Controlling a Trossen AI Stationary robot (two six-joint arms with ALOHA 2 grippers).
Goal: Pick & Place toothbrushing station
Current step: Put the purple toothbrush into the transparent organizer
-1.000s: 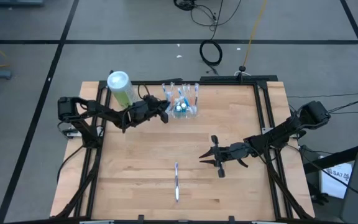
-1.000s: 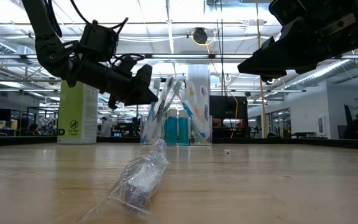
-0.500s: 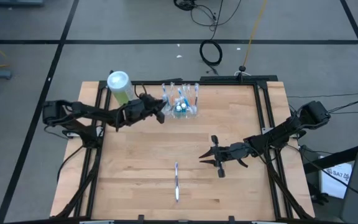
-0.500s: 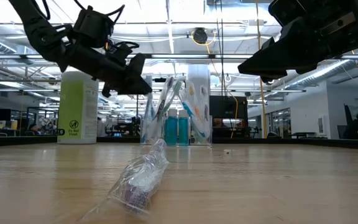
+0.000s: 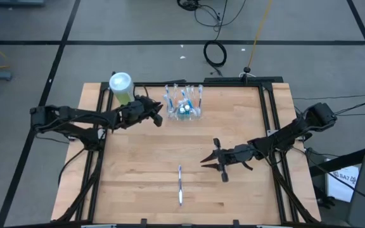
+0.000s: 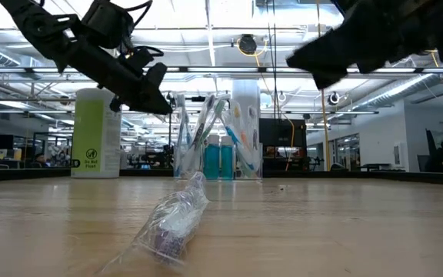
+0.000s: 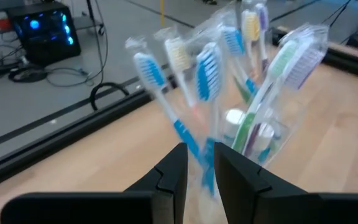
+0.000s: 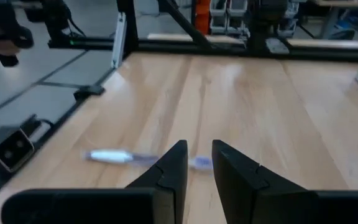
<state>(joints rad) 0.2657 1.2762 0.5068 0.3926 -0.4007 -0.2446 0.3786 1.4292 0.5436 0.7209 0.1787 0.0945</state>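
The toothbrushing station (image 5: 184, 109), a clear holder with several wrapped toothbrushes and blue tubes in its slots, stands on its base near the table's far edge (image 6: 220, 146). My left gripper (image 5: 159, 118) hovers just left of it, above the table, open by a narrow gap. In the left wrist view the station (image 7: 247, 118) shows beyond the fingertips (image 7: 195, 171). My right gripper (image 5: 203, 160) hangs over the middle right of the table, open by a narrow gap (image 8: 195, 165), with nothing between its fingers.
A green-and-white canister (image 5: 121, 88) with a white lid stands at the far left corner, behind my left arm. One wrapped toothbrush (image 5: 180, 185) lies flat on the wood toward the near edge. A black frame (image 5: 272, 126) runs along the table's sides.
My left gripper has drawn back from the station toward the table's left edge and risen, its gap unchanged. The station has stayed where it was.
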